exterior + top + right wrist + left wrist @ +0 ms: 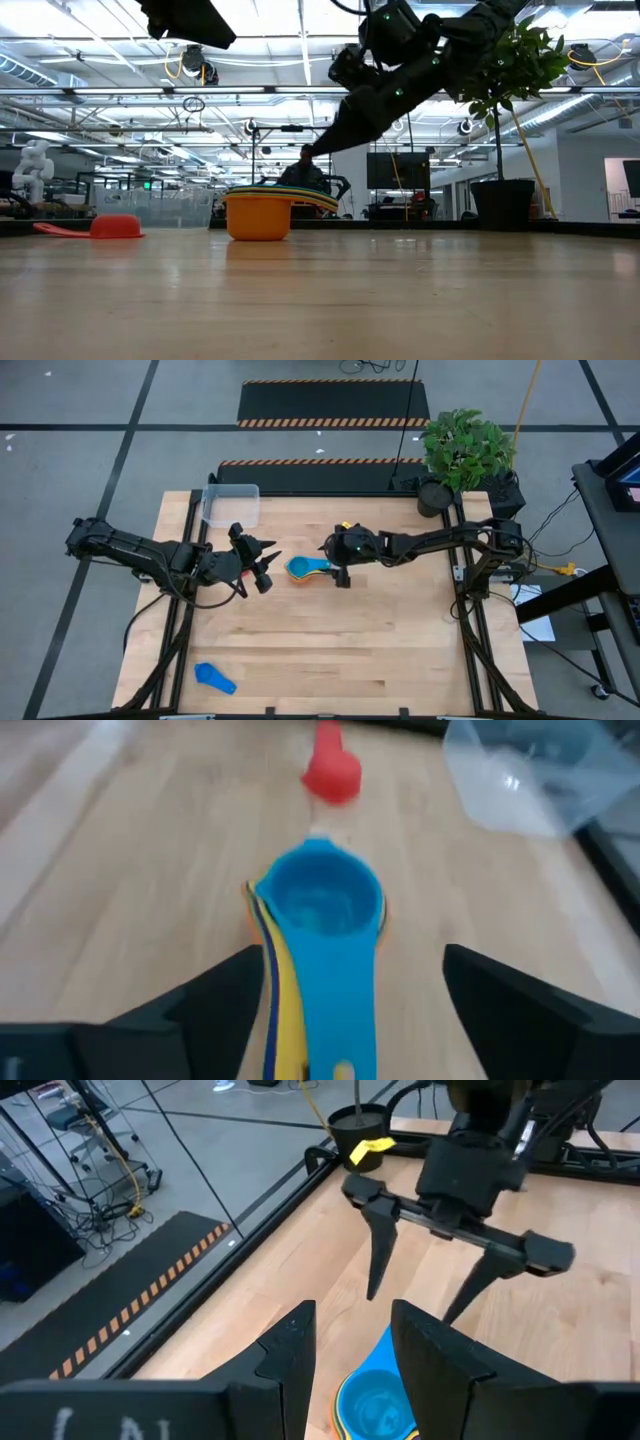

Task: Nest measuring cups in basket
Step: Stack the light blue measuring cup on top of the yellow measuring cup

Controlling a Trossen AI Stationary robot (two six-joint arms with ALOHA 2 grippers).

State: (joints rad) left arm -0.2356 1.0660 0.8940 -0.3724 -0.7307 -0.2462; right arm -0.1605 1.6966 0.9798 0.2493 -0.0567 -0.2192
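The right gripper [343, 574] hangs over the handles of the stack [305, 568] mid-table, jaws spread wide either side of them and gripping nothing; to lift cleanly it should settle lower, square to the handles, and close on all of them at once. The left gripper [263, 567] waits just left of the stack, jaws part open and empty. The stack is nested, light blue cup [318, 902] on top, orange at the bottom. A red cup [331, 770] lies apart to its left, another blue cup [214, 678] at the near left, the basket [231, 504] at the far left
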